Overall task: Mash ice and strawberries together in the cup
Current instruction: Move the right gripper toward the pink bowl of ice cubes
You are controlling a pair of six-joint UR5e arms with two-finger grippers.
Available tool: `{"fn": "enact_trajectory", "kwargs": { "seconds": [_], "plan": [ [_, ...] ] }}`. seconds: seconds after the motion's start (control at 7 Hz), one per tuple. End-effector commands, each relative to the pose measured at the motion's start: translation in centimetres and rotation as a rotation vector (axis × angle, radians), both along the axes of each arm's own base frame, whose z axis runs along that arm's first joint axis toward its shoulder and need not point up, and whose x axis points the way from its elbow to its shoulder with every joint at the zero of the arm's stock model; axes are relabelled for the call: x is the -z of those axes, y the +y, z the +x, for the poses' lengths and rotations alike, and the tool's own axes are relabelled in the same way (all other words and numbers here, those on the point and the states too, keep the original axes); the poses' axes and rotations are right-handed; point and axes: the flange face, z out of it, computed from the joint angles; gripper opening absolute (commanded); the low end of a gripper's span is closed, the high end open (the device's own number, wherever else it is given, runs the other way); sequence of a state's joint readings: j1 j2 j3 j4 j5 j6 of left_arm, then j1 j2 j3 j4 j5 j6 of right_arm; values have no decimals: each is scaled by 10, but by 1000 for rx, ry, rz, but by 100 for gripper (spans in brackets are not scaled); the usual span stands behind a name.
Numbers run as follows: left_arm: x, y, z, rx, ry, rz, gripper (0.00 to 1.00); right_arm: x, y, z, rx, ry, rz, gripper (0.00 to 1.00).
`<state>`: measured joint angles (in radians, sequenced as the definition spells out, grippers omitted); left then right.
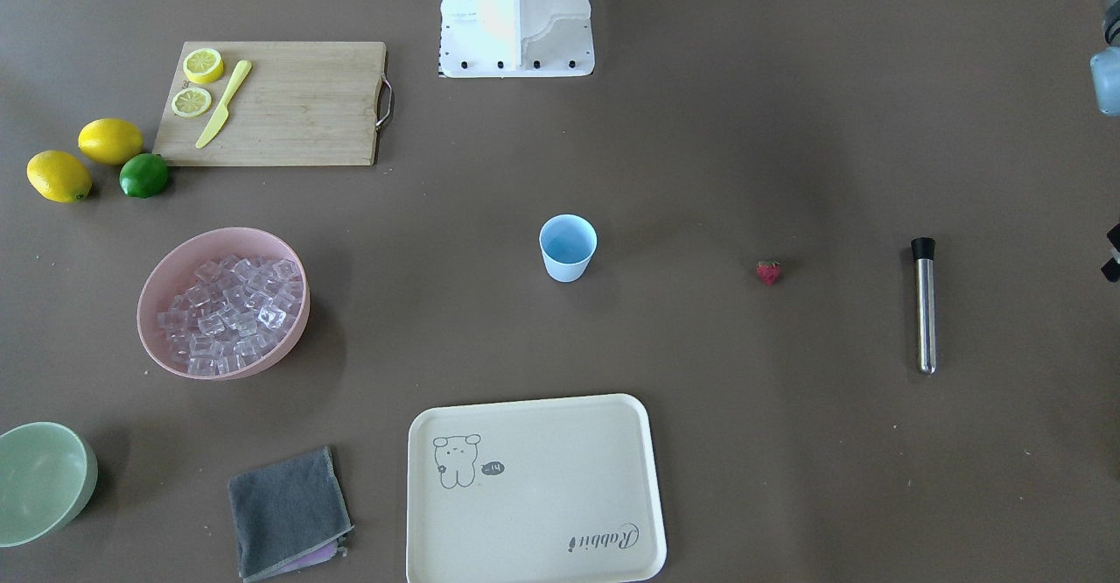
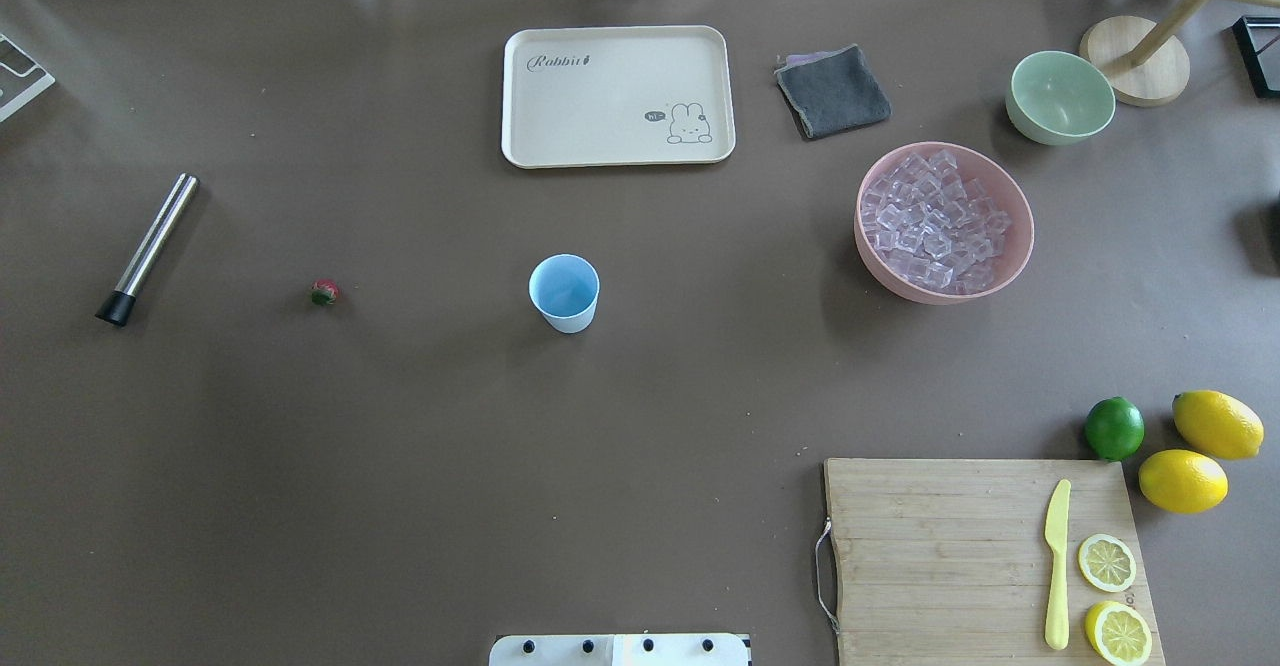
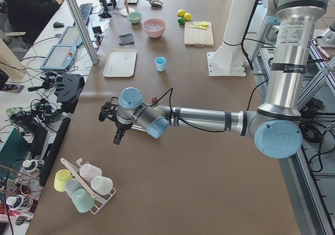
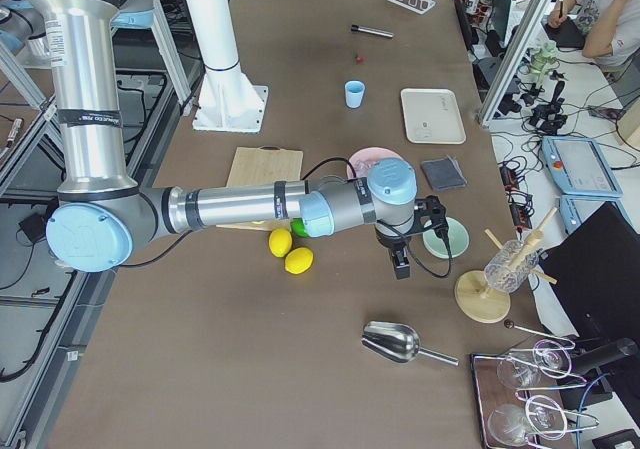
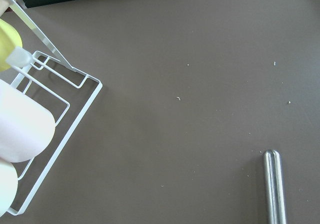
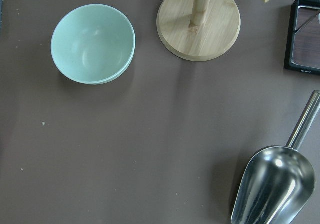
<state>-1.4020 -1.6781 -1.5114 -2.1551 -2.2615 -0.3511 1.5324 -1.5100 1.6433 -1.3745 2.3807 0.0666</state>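
Note:
The light-blue cup [image 1: 568,249] [image 2: 564,293] stands upright and empty mid-table. One small red strawberry [image 1: 768,272] [image 2: 324,293] lies on the table toward my left arm's side. The ice [image 1: 229,315] [image 2: 935,221] fills the pink bowl [image 2: 858,236] on the other side. A steel muddler [image 2: 150,246] [image 5: 274,184] lies beyond the strawberry. My left gripper [image 3: 116,135] hovers near the table's left end, past the muddler. Over the opposite end, my right gripper [image 4: 400,264] hangs near the green bowl [image 6: 93,43]. Both are open.
A cream tray [image 2: 618,151] and grey cloth [image 2: 833,91] lie at the far edge. A cutting board [image 2: 940,546] carries lemon slices and a yellow knife, with lemons and a lime [image 2: 1114,428] beside it. A metal scoop [image 6: 275,184], wooden stand [image 6: 198,22] and cup rack [image 5: 55,114] occupy the ends.

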Motion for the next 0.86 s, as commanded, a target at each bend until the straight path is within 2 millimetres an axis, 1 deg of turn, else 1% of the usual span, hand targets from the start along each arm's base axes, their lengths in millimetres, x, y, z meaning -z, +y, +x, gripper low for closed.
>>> {"fn": "enact_trajectory", "kwargs": {
  "seconds": [0.0,0.14,0.29,0.43,0.57,0.71],
  "plan": [
    [4,-3,1,0,2,7,98,-4,0,0,1,2,-6,99],
    [6,-4,1,-3,0,12,98,-4,0,0,-1,2,-8,99],
    [32,-10,2,4,0,61,98,-4,0,0,-3,-2,-12,99],
    [36,-10,3,4,-4,72,98,0,1,0,-20,-11,-24,99],
    [24,-3,2,-10,-15,67,98,0,1,0,-21,-11,-25,99],
    [23,-1,1,-26,-25,89,98,3,0,0,-19,-5,2,99]
  ]
}}
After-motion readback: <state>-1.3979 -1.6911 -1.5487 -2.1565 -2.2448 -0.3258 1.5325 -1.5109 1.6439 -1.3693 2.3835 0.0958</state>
